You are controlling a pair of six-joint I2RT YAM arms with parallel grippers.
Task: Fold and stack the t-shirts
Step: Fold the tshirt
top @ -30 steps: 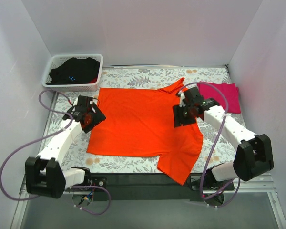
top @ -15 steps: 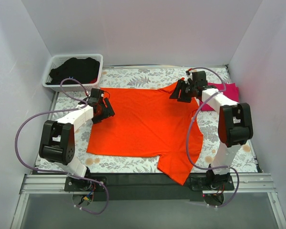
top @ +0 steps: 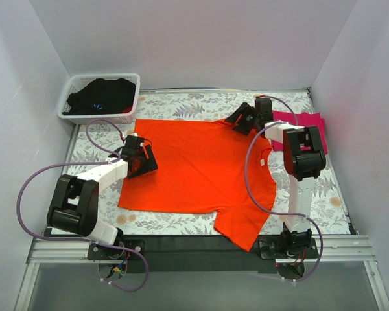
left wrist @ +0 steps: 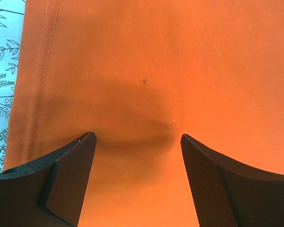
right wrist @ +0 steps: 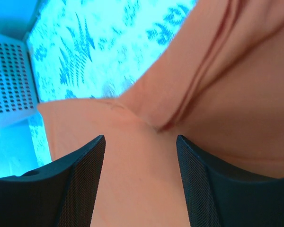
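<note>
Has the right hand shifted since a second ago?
Yes. The right hand went toward the back wall; it now sits level with the folded magenta-pink cloth t-shirt, at the far edge of the bright orange cloth t-shirt.

high overview; wrist close-ups, all on orange t-shirt [top: 194, 168]

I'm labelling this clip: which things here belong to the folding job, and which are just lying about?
Job: orange t-shirt, spread flat; magenta t-shirt, folded, far right.
Lying about: white basket; black cloth in it.
</note>
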